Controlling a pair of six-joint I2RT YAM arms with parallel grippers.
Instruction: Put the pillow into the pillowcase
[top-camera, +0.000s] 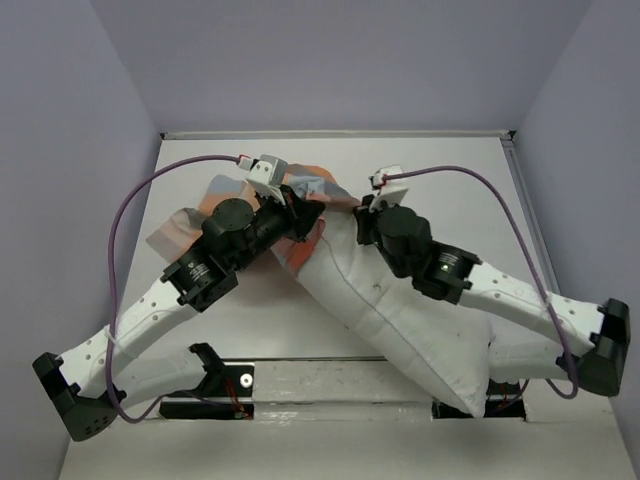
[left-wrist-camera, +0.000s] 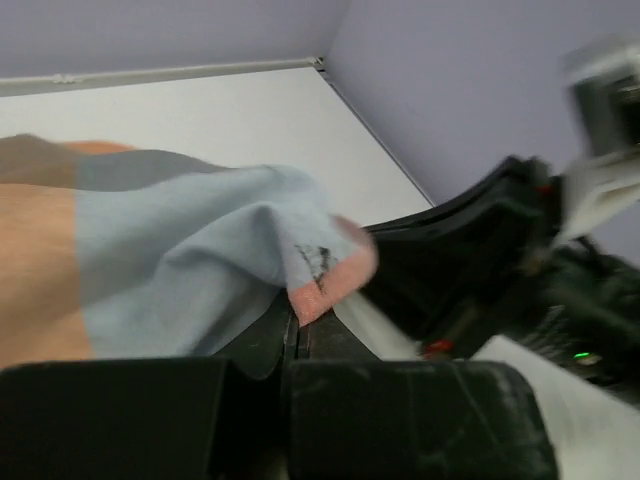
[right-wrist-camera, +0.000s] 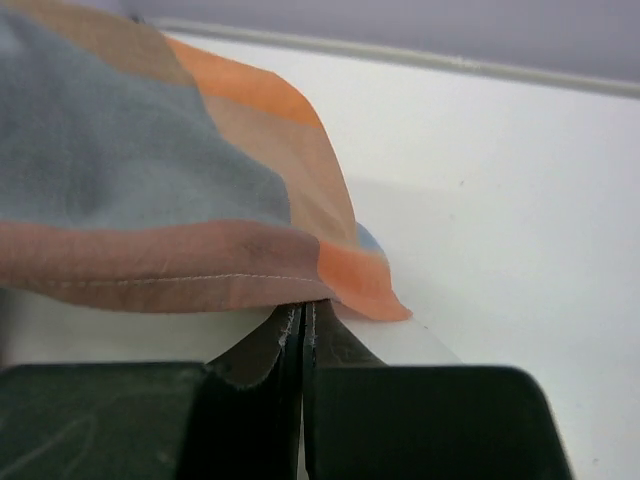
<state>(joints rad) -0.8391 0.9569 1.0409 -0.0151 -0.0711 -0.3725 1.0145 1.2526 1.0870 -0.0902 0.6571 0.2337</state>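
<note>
Pillow: the plump, plain white rectangular pillow (top-camera: 400, 320) lies slantwise on the white table (top-camera: 250, 330). One end is down by the right arm's base, and the other reaches up toward the middle, under the checked cloth.
Pillowcase: the thin fabric pillowcase (top-camera: 185, 228) in orange, peach and light blue checks sits bunched at the far middle-left of the table, with part of it draped over the pillow's far end.
Left gripper: the left gripper (left-wrist-camera: 296, 322) has its black jaws pressed together on a light blue and peach fold of the pillowcase.
Right gripper: the right gripper (right-wrist-camera: 303, 312) is close beside it, jaws together and nipping the stitched peach-orange hem.
Cables: thin purple cables (top-camera: 113, 260) arc from each wrist back toward its base.
</note>
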